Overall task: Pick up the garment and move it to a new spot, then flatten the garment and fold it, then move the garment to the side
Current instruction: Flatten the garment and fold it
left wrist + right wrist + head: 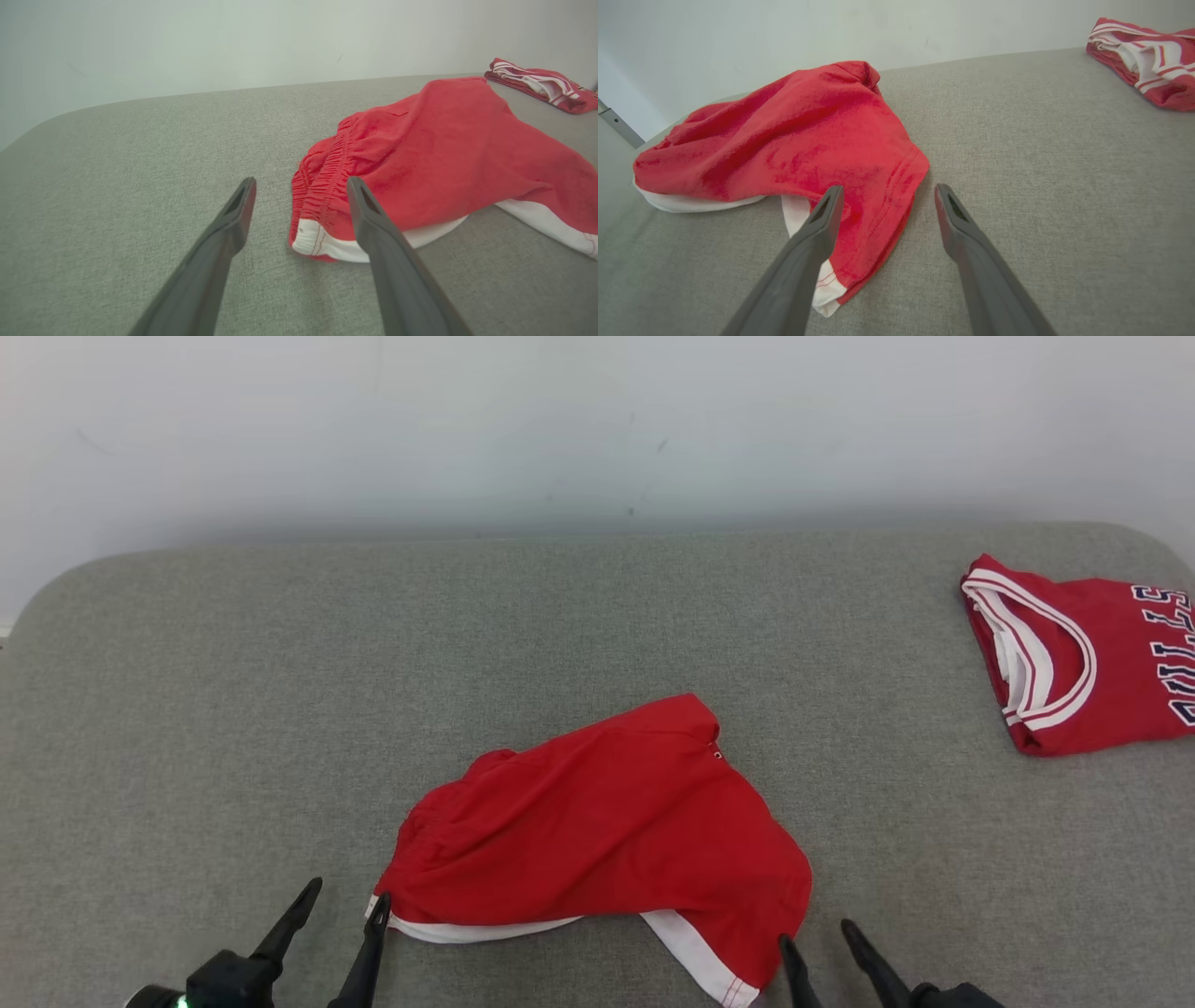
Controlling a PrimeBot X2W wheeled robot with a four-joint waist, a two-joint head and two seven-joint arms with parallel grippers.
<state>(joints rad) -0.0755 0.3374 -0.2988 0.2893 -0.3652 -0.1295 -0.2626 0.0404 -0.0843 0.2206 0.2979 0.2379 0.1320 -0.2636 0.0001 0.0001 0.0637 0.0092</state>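
The garment (607,821) is a pair of red shorts with white trim, lying rumpled in a heap near the front middle of the grey padded surface. My left gripper (344,896) stands open at the garment's left corner, one finger over the elastic waistband (322,186) and the other on bare surface. My right gripper (817,933) is open at the garment's right hem (896,200), its left finger over the red cloth. Nothing is between the fingers of either gripper (301,186) (887,193).
A folded red jersey with white stripes and dark lettering (1083,653) (542,84) (1143,60) lies at the far right of the grey surface (280,709). A pale wall (560,429) rises behind the surface's rounded far edge.
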